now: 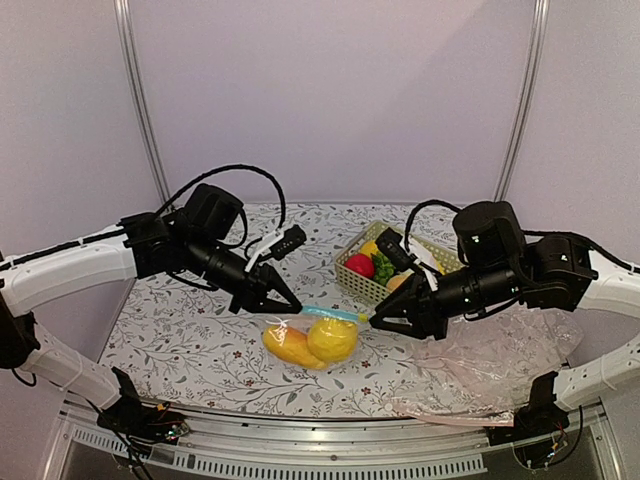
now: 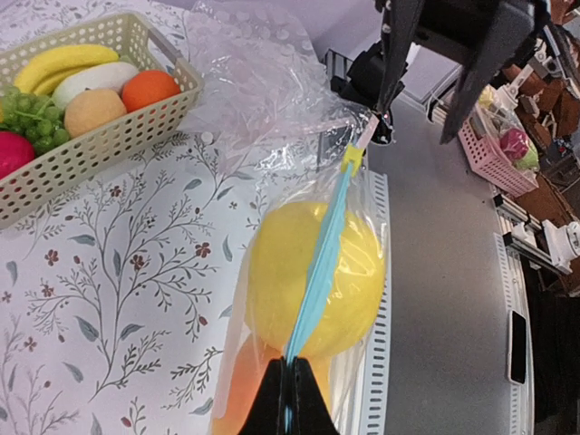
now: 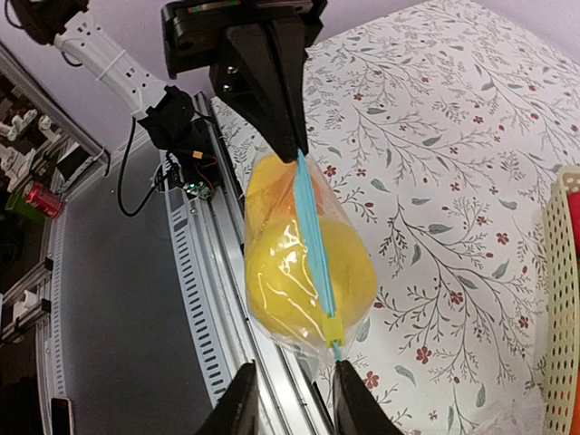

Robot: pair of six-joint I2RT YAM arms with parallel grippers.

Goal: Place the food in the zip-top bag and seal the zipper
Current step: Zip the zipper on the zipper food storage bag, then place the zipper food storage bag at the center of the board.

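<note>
The zip-top bag (image 1: 312, 338) hangs just above the table between my two grippers. Inside it are the food pieces, a rounded yellow fruit (image 1: 333, 338) and a longer orange-yellow one (image 1: 288, 345). The light blue zipper (image 2: 319, 272) runs along the top edge, with a yellow slider (image 3: 332, 326) at its right end. My left gripper (image 2: 292, 385) is shut on the zipper's left end. My right gripper (image 3: 294, 399) stands open at the slider end, and the zipper's tail touches one fingertip (image 3: 349, 385).
A cream basket (image 1: 352, 272) holding red, green, white, orange and banana-shaped toy fruits stands at the back right. A large pinkish clear plastic sheet (image 1: 490, 370) lies at the right front. The table's front edge and metal rail (image 1: 330, 425) run just below the bag.
</note>
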